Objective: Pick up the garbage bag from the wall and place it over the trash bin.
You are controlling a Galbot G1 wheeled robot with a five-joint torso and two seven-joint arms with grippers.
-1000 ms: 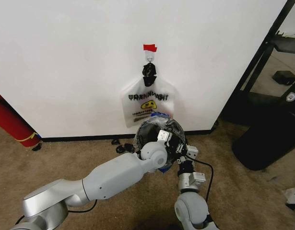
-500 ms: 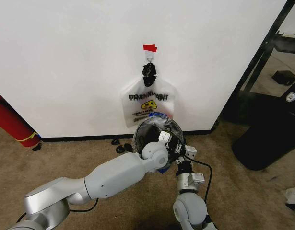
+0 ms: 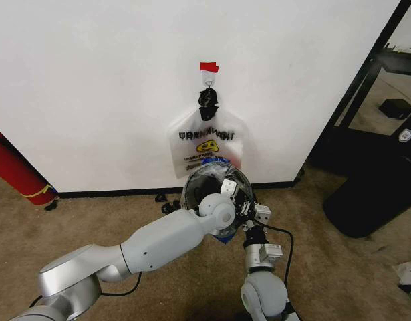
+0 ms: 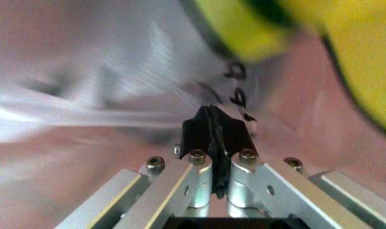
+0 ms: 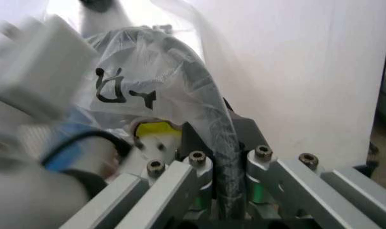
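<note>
The wall (image 3: 91, 87) fills the space ahead of you, white down to its black baseboard, with a hook (image 3: 208, 78) under a piece of red tape (image 3: 208, 67). A smiley bag (image 3: 206, 144) hangs flat from that hook, above and beyond both jaws. Bare carpet (image 3: 105, 217) lies open to your left, out to a red cylinder (image 3: 15, 170); a dark frame (image 3: 365, 80) closes off the right.

Your left arm stretches forward and across, its gripper (image 4: 213, 125) at the near rim of the trash bin (image 3: 192, 184), which sits on the floor against the baseboard. The garbage bag (image 5: 161, 62) is bunched over the bin. The left jaws are pressed together on its film. Your right gripper (image 5: 226, 143) rises just beside them, jaws clamped narrow on a twisted fold of the same bag.
</note>
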